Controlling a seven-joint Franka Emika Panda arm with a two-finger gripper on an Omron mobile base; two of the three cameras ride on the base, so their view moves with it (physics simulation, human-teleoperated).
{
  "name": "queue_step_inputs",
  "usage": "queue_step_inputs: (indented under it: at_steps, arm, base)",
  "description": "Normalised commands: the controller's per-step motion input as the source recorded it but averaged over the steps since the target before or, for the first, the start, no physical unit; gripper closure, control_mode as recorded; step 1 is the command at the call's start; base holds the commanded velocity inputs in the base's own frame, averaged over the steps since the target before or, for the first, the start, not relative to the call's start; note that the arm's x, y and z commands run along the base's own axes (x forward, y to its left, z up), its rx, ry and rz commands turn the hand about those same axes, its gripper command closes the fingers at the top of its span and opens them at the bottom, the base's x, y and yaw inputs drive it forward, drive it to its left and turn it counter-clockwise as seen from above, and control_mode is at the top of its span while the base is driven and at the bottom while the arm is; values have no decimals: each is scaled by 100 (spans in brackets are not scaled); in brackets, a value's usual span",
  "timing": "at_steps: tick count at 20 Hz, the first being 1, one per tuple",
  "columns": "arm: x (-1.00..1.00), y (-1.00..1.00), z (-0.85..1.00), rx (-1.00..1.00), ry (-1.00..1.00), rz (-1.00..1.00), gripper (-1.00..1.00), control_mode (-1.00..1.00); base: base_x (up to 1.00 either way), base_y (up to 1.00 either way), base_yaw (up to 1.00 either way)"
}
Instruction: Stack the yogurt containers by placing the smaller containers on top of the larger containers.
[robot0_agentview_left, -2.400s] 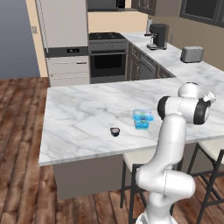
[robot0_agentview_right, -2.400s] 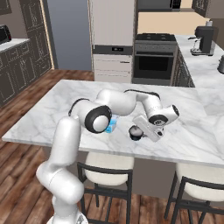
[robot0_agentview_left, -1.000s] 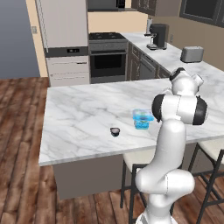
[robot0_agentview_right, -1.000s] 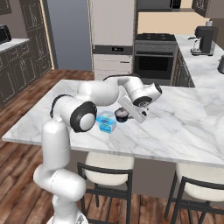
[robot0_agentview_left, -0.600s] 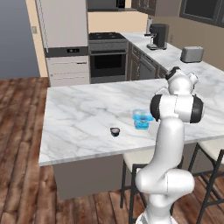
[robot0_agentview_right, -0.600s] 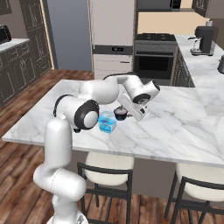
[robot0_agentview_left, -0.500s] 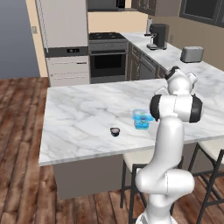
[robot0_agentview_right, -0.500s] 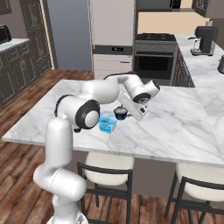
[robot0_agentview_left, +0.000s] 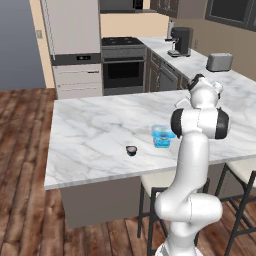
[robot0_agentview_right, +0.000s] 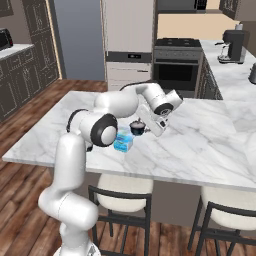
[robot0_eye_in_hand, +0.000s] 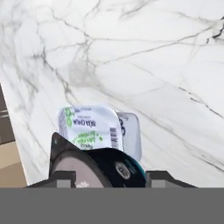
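On the left side of the white marble counter (robot0_agentview_left: 95, 125) sits a small dark cup (robot0_agentview_left: 131, 149) with a pale top. It stands by itself, near the front edge.

A bit to the right of it is the light-blue tub (robot0_agentview_left: 162, 135), standing upright on the counter. From the left base view the robot's white arm (robot0_agentview_left: 192, 165) stands just in front of the tub and hides part of its right side.

From the right base view, the blue tub (robot0_agentview_right: 123, 140) sits close to the arm's big dark elbow. Just to the right of the tub, and a little higher, the gripper (robot0_agentview_right: 145, 128) holds the other dark cup (robot0_agentview_right: 137, 126). The two fingers are squeezed against the sides of this cup, and the cup hangs in the air, off the marble. It is close beside the tub, up near its top.

In the hand view, the held cup (robot0_eye_in_hand: 109, 170) sits big and dark at the bottom, between the finger tips. Past it is the tub's lid (robot0_eye_in_hand: 90, 127), white with green writing, and the marble counter beyond it.

Far back on the right, a coffee maker (robot0_agentview_left: 179, 41) and a toaster (robot0_agentview_left: 220, 61) stand on the other counter.
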Motion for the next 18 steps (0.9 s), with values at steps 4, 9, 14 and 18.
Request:
queue_step_inputs:
  at_steps: [4,9,14,18]
  arm:
    - [0,36,0,0,0,0,100,-100]
    - [0,31,0,0,0,0,100,-100]
    - [0,20,-2,0,0,0,100,-100]
    - [0,27,-5,0,0,0,100,-100]
  base:
    - [0,0,0]
    - [0,0,0]
    - [0,0,0]
    - [0,0,0]
